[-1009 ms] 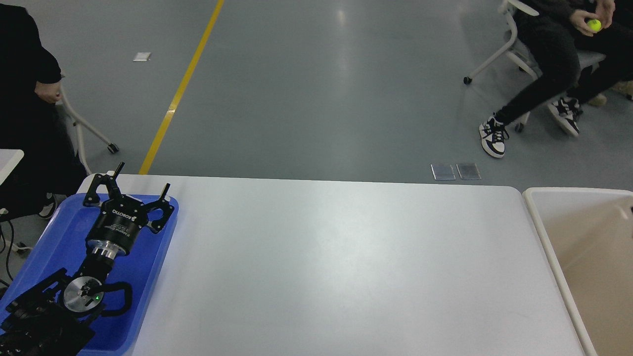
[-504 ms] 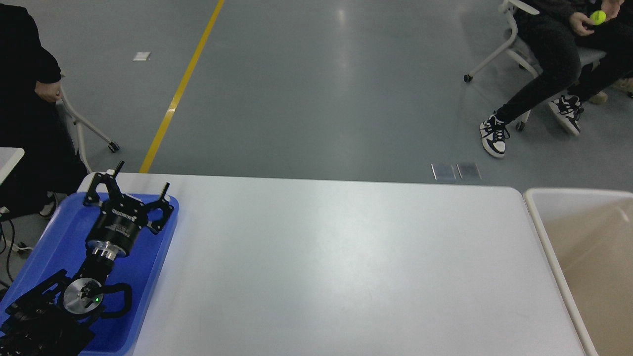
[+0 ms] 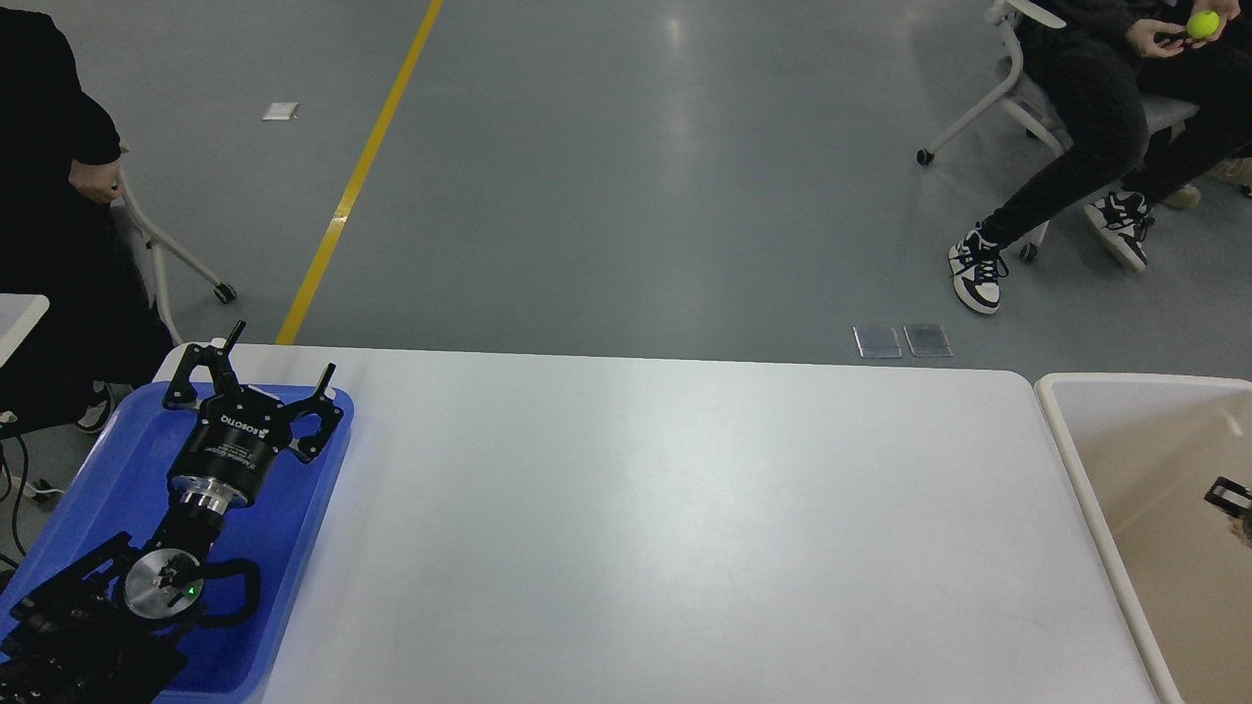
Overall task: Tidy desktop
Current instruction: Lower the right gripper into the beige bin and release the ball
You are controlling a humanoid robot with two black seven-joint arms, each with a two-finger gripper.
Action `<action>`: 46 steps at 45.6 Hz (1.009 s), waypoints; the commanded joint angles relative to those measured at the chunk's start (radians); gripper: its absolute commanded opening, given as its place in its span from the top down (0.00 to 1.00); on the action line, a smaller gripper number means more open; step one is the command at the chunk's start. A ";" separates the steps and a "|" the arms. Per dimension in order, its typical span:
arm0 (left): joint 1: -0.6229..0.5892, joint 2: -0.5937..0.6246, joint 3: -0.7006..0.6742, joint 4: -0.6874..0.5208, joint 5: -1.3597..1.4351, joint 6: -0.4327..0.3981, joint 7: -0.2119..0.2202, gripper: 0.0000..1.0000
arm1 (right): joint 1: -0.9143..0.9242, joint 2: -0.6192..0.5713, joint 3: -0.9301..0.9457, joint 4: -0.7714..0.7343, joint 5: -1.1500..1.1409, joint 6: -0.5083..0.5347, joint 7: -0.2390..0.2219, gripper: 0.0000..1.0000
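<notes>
The desktop is a wide white tabletop with rounded corners, and nothing lies on its bare surface. My left gripper is open and empty, its fingers spread over the far end of the blue tray at the table's left edge. A small black part of my right gripper shows at the right frame edge over the beige bin. Its fingers cannot be told apart.
The beige bin with a white rim stands against the table's right end. A seated person at the far right holds a yellow-green ball. Another person sits at the far left beside a chair.
A black part of my right gripper has come into view at the right edge over the bin. The seated person has moved the ball up and right. My left arm has stayed put.
</notes>
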 commanded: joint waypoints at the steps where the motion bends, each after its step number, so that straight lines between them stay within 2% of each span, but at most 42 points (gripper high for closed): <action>1: 0.000 0.001 0.000 0.000 0.000 0.000 0.000 0.01 | -0.147 0.126 0.173 -0.196 0.002 -0.073 0.003 1.00; 8: 0.000 0.001 0.000 0.000 0.000 0.000 0.000 0.01 | -0.171 0.173 0.173 -0.272 0.002 -0.073 0.005 1.00; 46: 0.000 0.001 0.000 0.000 0.000 0.000 0.000 0.01 | -0.174 0.196 0.259 -0.275 0.002 -0.074 0.008 1.00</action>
